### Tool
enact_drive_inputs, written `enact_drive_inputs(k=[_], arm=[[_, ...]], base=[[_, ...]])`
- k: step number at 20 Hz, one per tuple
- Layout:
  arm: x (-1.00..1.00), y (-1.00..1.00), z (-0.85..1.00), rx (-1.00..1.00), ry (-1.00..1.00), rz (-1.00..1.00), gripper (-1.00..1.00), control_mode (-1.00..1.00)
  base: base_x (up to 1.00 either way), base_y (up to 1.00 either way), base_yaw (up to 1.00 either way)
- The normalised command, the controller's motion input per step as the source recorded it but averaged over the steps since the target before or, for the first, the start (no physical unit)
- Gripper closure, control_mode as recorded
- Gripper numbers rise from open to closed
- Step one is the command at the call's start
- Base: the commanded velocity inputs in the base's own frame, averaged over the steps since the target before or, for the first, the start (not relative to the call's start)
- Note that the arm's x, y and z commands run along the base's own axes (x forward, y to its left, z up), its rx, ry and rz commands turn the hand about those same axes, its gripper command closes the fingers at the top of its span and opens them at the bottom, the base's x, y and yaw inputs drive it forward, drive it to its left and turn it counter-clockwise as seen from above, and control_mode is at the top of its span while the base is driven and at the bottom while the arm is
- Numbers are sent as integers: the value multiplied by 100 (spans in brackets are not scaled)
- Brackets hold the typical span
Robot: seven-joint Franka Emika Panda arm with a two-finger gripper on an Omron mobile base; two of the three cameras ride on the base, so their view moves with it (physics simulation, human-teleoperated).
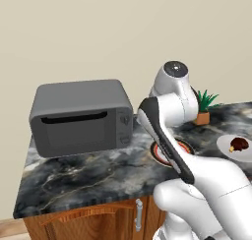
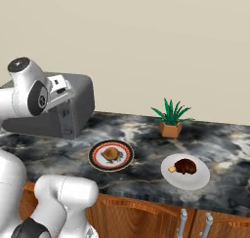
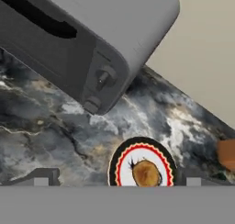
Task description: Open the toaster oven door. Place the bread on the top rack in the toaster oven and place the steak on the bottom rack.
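The grey toaster oven [image 1: 81, 118] [image 2: 73, 105] [image 3: 82, 39] stands at the back left of the counter, door shut, with a dark handle slot [image 3: 41, 21] along the top of the door. The bread [image 2: 111, 154] [image 3: 146, 172] lies on a black plate with a red rim [image 2: 124, 160], in front of the oven's right end. The steak [image 2: 185, 166] [image 1: 239, 144] lies on a white plate [image 2: 195, 178] further right. My gripper [image 3: 117, 181] hangs open above the counter, over the bread plate and to the right of the oven's knobs [image 3: 104, 77], holding nothing.
A small potted plant [image 2: 170, 120] [image 1: 203, 108] stands at the back against the wall. The dark marbled counter [image 1: 88, 177] ends at a front edge above wooden cabinets with metal handles [image 1: 139, 214]. My own arm hides most of the bread plate in the left base view.
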Motion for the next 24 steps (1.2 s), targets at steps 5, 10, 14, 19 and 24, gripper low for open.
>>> enact_drive_inputs(k=[5, 10, 14, 19, 24], arm=[[-4, 71, 0, -31, -7, 30, -100, -100], [0, 76, 3, -32, 0, 24, -100, -100], [0, 78, 2, -31, -3, 16, -100, -100], [2, 65, -3, -33, -8, 20, -100, -100], [13, 42, -3, -20, -22, 17, -100, -100]], base=[[0, 0, 0], [0, 0, 0], [0, 0, 0], [0, 0, 0], [0, 0, 0]])
